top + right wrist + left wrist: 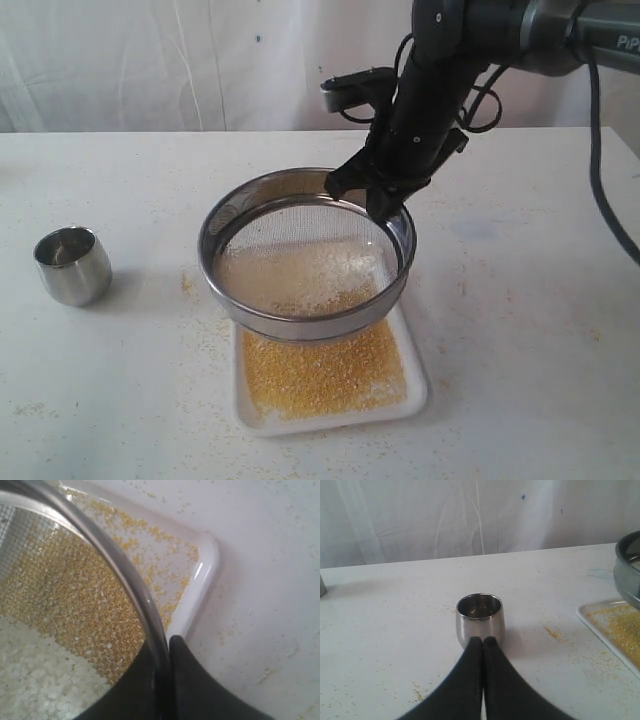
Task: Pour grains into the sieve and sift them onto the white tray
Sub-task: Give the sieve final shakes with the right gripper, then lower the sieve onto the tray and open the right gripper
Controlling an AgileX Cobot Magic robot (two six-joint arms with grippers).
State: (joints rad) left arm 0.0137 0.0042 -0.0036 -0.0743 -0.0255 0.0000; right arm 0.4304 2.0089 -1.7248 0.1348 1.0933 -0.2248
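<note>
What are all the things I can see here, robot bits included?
sieve: one, steel, held above the white tray
white tray: one, white, on the table under the sieve
yellow granules: many, golden, on the tray; some strewn on the table
white kernels: many, white, in the sieve
cup: one, shiny steel, upright, empty, on the left arm's side
table: one, white
right gripper: one, black, shut on the sieve's rim
left gripper: one, black, shut, empty

white tray (418,396) in all three views
</note>
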